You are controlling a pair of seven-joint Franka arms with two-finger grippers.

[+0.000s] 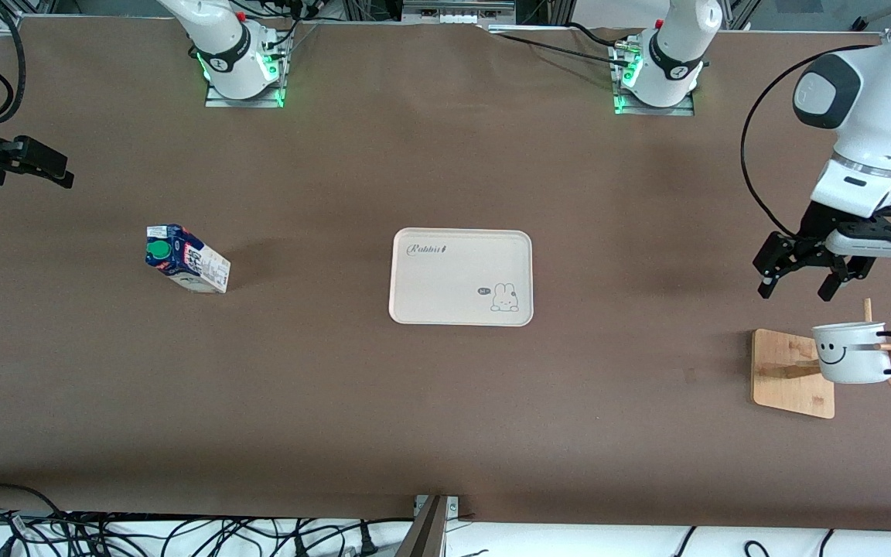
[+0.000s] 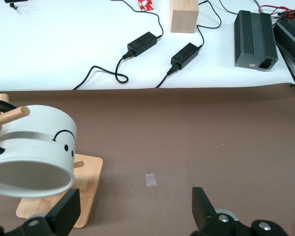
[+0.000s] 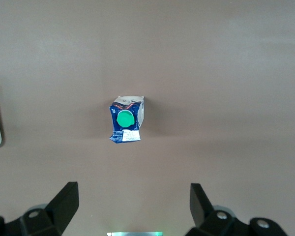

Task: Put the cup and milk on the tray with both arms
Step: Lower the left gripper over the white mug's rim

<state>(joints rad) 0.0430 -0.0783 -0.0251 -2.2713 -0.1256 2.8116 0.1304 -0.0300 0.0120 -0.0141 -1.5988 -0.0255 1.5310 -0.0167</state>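
The brown table (image 1: 445,402) spreads under me. The tray (image 1: 461,276) lies flat at its middle. My left gripper (image 1: 800,285) hangs wide and empty above the wooden rack (image 1: 790,375), where the cup (image 1: 848,352) hangs, apparently on a peg. My right gripper (image 3: 130,206), wide too, hovers over the milk (image 1: 186,259), which stands toward the right arm's end.

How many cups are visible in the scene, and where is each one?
1. The cup hangs on a peg of the wooden rack at the left arm's end of the table, beneath the open left gripper. None appears hidden.
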